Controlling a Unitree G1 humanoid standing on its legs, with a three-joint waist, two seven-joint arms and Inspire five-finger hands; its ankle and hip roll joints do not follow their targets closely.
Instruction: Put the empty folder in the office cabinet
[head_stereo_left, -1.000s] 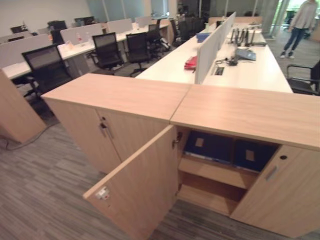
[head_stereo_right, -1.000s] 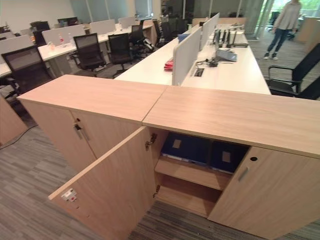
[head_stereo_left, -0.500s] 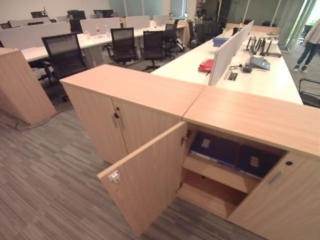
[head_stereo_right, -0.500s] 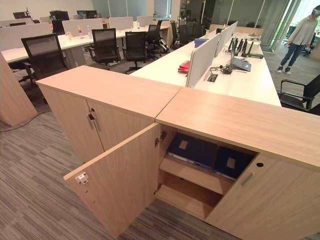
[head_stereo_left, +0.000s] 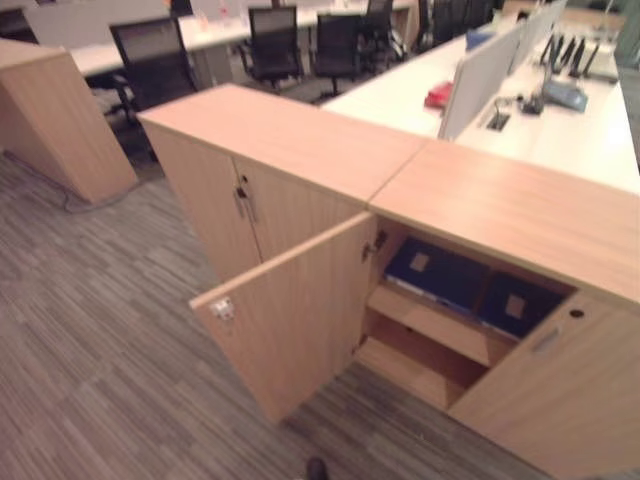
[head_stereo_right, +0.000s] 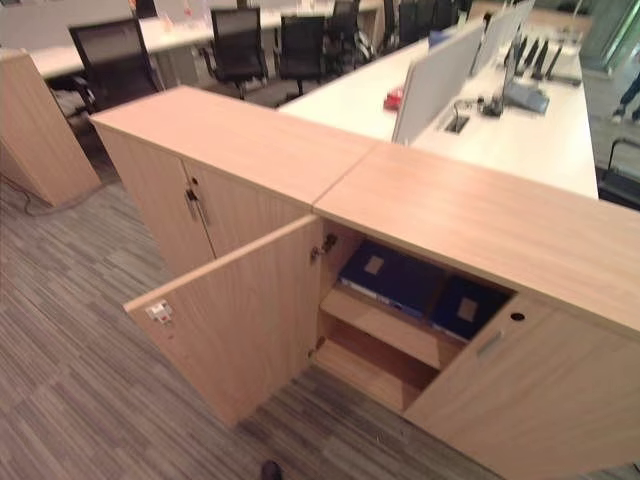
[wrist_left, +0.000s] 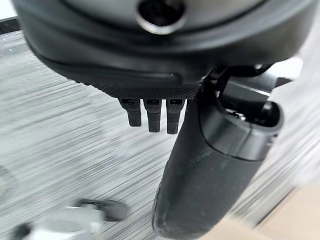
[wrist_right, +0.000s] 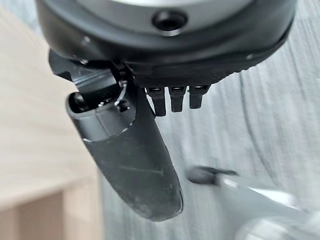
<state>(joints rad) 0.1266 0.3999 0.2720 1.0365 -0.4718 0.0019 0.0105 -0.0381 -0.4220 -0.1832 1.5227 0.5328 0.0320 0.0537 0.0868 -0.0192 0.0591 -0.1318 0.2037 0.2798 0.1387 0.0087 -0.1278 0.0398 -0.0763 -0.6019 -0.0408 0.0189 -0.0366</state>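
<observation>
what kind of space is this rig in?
Looks like an open-plan office: long white desks with divider screens, black mesh chairs, grey carpet, and a low wooden cabinet with one door open on blue folders.

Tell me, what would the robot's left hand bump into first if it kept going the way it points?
Probably the grey striped carpet floor. The left hand hangs open, holding nothing, pointing down at it.

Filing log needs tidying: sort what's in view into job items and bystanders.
Job: office cabinet, its open door, blue folders on the upper shelf, left hand, right hand.
Bystanders: desks, office chairs, red item.
</observation>
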